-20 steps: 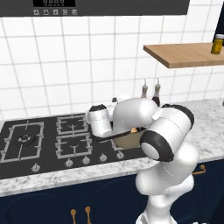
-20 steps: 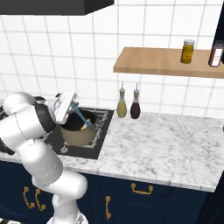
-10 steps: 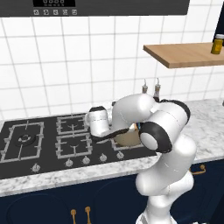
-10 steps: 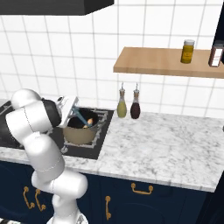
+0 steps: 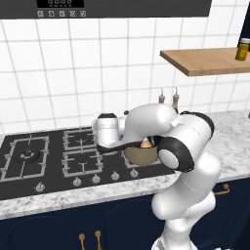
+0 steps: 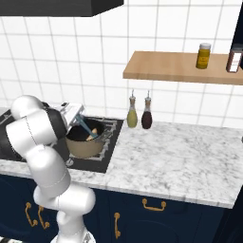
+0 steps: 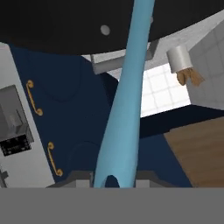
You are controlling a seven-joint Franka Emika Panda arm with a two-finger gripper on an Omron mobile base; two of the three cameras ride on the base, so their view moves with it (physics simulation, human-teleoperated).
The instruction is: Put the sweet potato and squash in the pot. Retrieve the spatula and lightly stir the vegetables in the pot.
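- Firstly, the black gas hob point(image 5: 34, 156) carries the round tan-beige pot point(image 6: 85, 146) at its right end.
- Then the thin teal-blue spatula point(image 6: 86, 127) slants into the pot from 10 o'clock.
- Lastly, the gripper point(image 7: 114, 178) has its fingers clamped on the spatula's handle.

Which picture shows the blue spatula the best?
The hand view: the spatula runs long and close up the middle. The right base view shows it small, slanting into the pot. In the left base view I cannot make it out behind the arm.
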